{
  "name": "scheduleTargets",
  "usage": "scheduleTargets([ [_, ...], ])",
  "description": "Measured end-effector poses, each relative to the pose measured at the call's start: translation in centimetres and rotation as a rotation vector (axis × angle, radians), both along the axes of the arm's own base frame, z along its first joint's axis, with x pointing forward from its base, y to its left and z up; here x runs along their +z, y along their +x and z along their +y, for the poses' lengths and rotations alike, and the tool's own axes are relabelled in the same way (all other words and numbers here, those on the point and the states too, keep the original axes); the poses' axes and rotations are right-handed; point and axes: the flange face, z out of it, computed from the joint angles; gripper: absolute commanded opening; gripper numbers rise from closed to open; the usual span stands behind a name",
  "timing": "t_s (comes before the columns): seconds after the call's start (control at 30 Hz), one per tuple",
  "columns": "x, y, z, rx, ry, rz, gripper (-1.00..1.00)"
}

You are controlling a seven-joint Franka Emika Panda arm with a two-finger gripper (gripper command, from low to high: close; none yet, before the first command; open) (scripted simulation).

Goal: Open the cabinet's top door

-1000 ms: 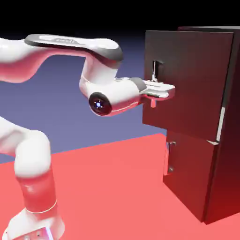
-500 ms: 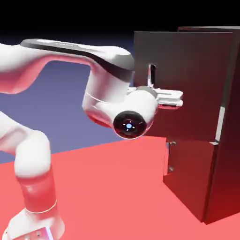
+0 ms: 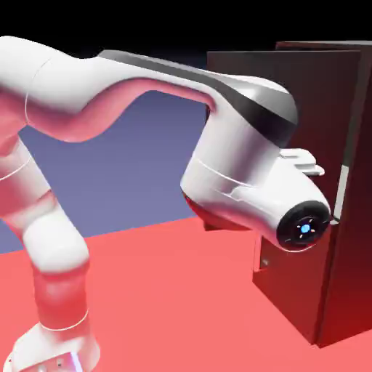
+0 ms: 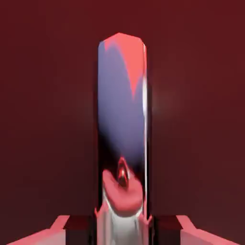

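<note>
Outward, top door [image 3: 320, 94] ajar, long handle [image 4: 121, 110] upright

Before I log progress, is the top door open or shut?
Open: the top door juts out from the cabinet, past the lower door.

Top door's handle [image 4: 122, 119] cut off at hand view's bottom edge

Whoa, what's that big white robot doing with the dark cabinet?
The robot arm is opening the cabinet. Its gripper is shut on the shiny silver handle of the top door. That door stands partly open, swung out from the cabinet. The shorter door below looks closed.
</note>
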Motion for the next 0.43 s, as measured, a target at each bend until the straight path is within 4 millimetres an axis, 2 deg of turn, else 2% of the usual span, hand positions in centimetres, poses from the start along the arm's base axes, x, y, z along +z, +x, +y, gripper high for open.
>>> scheduleTargets([
  [0.43,0.0,1.5,-3.3,0.137,-0.001,0.000,-1.00],
])
